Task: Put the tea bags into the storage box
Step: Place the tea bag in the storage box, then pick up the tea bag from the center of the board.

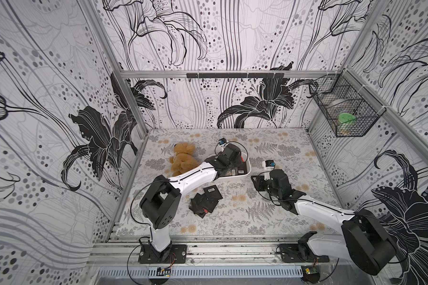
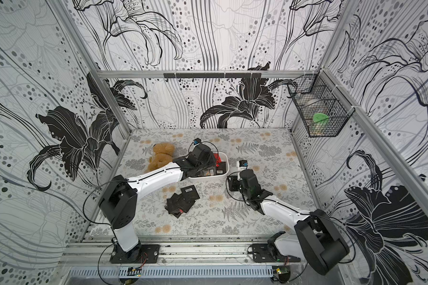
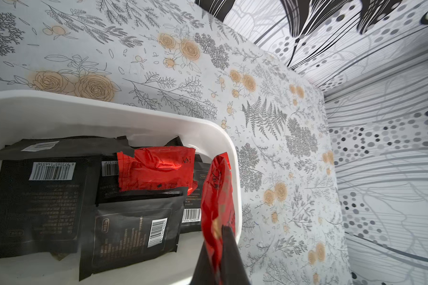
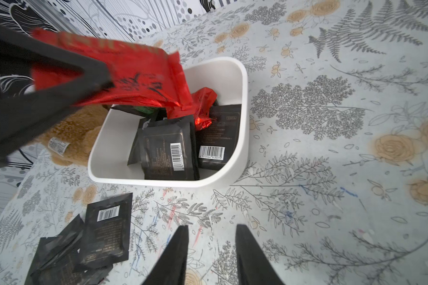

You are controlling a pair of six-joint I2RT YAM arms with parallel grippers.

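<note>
My left gripper (image 3: 220, 230) is shut on a red foil tea bag (image 3: 216, 187), which hangs over the right end of the white storage box (image 3: 134, 111). The same held tea bag (image 4: 139, 71) shows in the right wrist view, above the box (image 4: 244, 123). Several tea bags (image 3: 40, 197), black with barcode labels and one red, lie inside. A pile of black tea bags (image 1: 205, 202) (image 2: 181, 202) (image 4: 106, 232) lies on the table in front of the box. My right gripper (image 4: 211, 225) stands open and empty, low over the table just right of the box (image 1: 248, 170).
A brown teddy bear (image 1: 183, 160) (image 2: 161, 155) lies left of the box, close to my left forearm. A black wire basket (image 1: 344, 116) hangs on the right wall. Patterned walls close in the table on three sides.
</note>
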